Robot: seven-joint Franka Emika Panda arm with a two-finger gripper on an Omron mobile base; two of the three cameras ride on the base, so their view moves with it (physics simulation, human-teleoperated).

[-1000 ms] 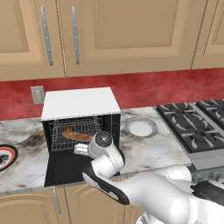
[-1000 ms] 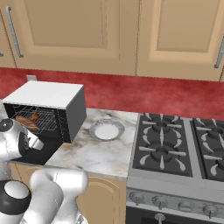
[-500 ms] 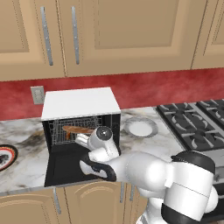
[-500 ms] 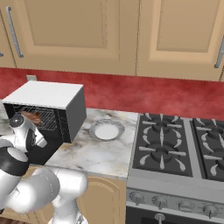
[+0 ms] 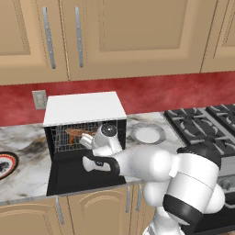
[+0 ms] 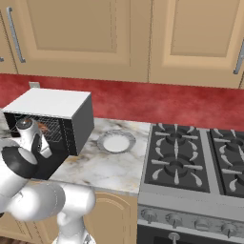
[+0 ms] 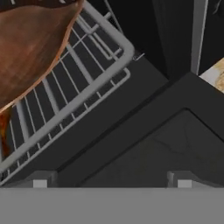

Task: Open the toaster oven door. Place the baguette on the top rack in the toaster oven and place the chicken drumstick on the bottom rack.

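Boxy black toaster oven w/ flat white top [image 5: 84, 108] sits at back of the marble desk [image 6: 107, 167], near its left end. Its black front door panel [image 5: 78, 173] is folded down flat toward the desk's front edge, so cavity is open for loading. Long orange-brown baguette [image 5: 77, 133] lies on upper silver wire rack [image 5: 64, 136], resting on the wires. Hand view has a reddish-brown meat piece, prob the chicken drumstick [image 7: 33, 43], lying on a silver wire shelf [image 7: 74, 94] pulled out over the door; can't tell for sure it's the bottom rack. Hand [image 7: 112, 178] is over the lowered door just in front of the cavity, fingers [image 7: 40, 180] spread wide, nothing between them. Round white plate [image 6: 115, 142] on desk right of oven, bare. Judgement: both items look placed, job near done.
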